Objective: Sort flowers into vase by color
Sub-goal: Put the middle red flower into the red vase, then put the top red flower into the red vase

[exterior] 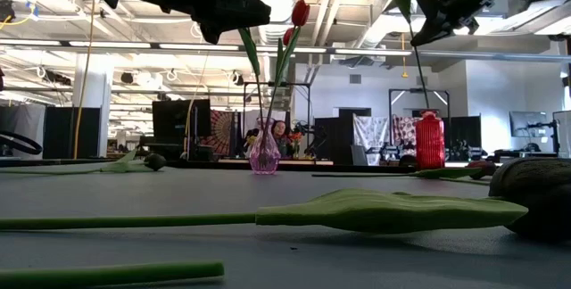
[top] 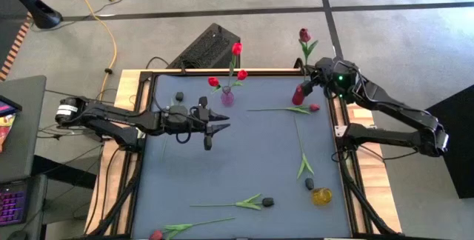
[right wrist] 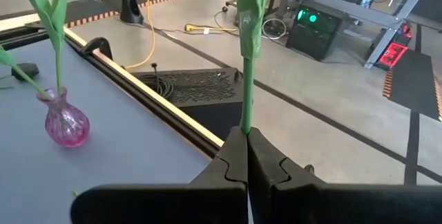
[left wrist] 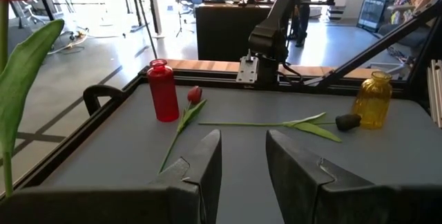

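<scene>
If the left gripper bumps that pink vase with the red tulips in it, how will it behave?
The pink vase looks small and narrow-based, with three tall red tulips rising well above it, so it is probably top-heavy and apt to tip. It looks like glass, so likely fragile. The left gripper is open, close by.

You get one camera straight overhead and one level at the table's [top: 244, 144] surface; each wrist camera looks past its own fingers. All four catch the table.
</scene>
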### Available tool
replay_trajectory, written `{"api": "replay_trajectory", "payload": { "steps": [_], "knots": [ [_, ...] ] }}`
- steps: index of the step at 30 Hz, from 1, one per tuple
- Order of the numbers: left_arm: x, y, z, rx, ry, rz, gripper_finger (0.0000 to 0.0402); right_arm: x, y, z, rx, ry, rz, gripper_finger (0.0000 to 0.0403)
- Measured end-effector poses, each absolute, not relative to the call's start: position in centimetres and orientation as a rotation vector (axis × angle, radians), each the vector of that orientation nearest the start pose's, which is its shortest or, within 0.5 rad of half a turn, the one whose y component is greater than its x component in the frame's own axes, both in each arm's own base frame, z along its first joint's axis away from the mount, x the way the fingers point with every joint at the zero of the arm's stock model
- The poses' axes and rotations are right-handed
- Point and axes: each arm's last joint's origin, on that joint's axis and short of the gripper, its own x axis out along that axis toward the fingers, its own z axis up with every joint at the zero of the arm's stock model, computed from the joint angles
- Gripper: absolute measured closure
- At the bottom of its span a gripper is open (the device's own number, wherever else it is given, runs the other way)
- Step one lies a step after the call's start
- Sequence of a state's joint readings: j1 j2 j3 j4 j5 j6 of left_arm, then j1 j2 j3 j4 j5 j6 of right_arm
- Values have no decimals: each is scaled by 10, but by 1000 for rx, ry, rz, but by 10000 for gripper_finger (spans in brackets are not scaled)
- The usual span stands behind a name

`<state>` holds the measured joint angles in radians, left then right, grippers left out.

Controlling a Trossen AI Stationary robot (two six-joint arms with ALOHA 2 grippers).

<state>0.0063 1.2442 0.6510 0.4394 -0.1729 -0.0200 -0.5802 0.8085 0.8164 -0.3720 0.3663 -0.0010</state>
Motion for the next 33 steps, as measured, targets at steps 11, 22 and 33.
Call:
{"api": "replay_trajectory", "payload": {
  "steps": [11, 22, 33],
  "knots": [
    [267, 7, 250, -5, 163, 180, 299, 135, -111, 281, 75, 427, -980, 385],
    [267, 7, 250, -3, 172, 203, 299, 134, -110, 263, 113, 465, -987, 344],
    [266, 6, 243, -29, 241, 169, 299, 130, -107, 255, 133, 563, -984, 339]
  ]
}}
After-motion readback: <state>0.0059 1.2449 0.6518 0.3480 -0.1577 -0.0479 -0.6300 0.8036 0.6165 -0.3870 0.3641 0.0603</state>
